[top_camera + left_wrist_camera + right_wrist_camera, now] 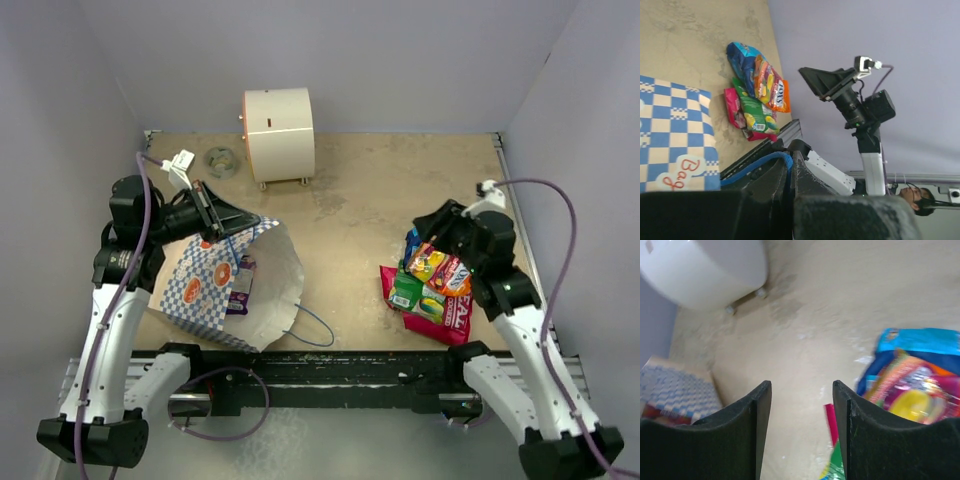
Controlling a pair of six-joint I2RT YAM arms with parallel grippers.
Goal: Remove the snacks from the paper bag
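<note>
The paper bag (205, 290) lies on its side at the left front of the counter (350, 225), with its white mouth open toward the middle. On its blue-and-white squares, the red word "Bag" (682, 172) can be read in the left wrist view. One purple packet (240, 285) sits inside the mouth. The left tool (790, 167) is pressed together at the bag's top rim, and the blue cord handle (762, 161) runs in between its fingers. The other snacks (432, 285) lie in a pile at the right front of the counter, close to its front edge. They are blue, orange, green and red packets, lying on top of each other. The red packet (455, 318) has big white letters (too small to read). The right tool (801, 390) is half open and holds nothing, and it hangs by the back end of the pile. A wide strip of bare counter lies between bag and pile. A cream round box (278, 133) stands at the back, well apart from both.
</note>
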